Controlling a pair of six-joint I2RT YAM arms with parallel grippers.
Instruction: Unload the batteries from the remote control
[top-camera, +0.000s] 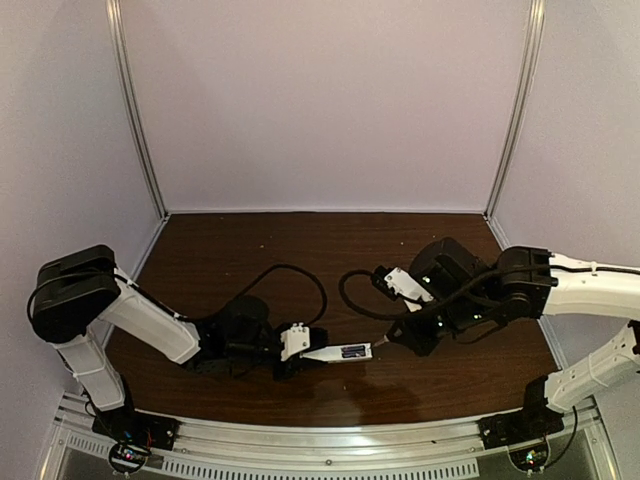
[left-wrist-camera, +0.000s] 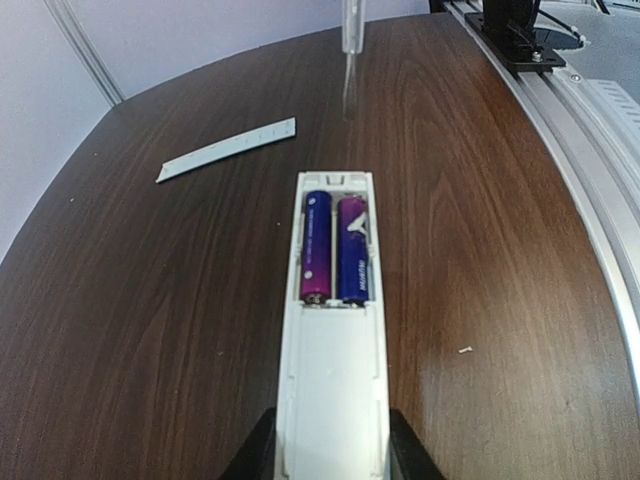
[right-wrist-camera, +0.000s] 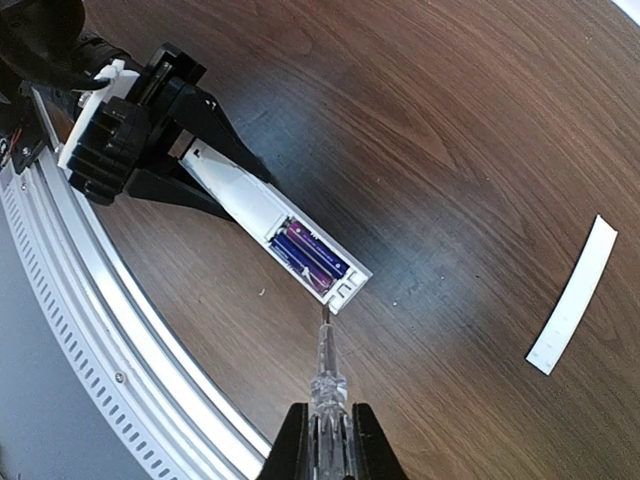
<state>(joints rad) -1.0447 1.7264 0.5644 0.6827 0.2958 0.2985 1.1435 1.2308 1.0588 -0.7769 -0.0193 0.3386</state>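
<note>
My left gripper (left-wrist-camera: 330, 455) is shut on the white remote control (left-wrist-camera: 334, 330), holding it by its near end just above the table; it also shows in the top view (top-camera: 337, 352). Two bluish-purple batteries (left-wrist-camera: 336, 248) lie side by side in the open recess, also seen in the right wrist view (right-wrist-camera: 312, 257). My right gripper (right-wrist-camera: 326, 440) is shut on a clear-handled screwdriver (right-wrist-camera: 326, 370). Its tip touches or nearly touches the far end of the remote (right-wrist-camera: 345, 287). In the top view the right gripper (top-camera: 390, 341) is just right of the remote.
A thin flat white cover strip (left-wrist-camera: 226, 149) lies on the dark wood table, also in the right wrist view (right-wrist-camera: 574, 294). A metal rail (right-wrist-camera: 120, 330) runs along the table's near edge. A tiny pale speck (left-wrist-camera: 464, 349) lies right of the remote.
</note>
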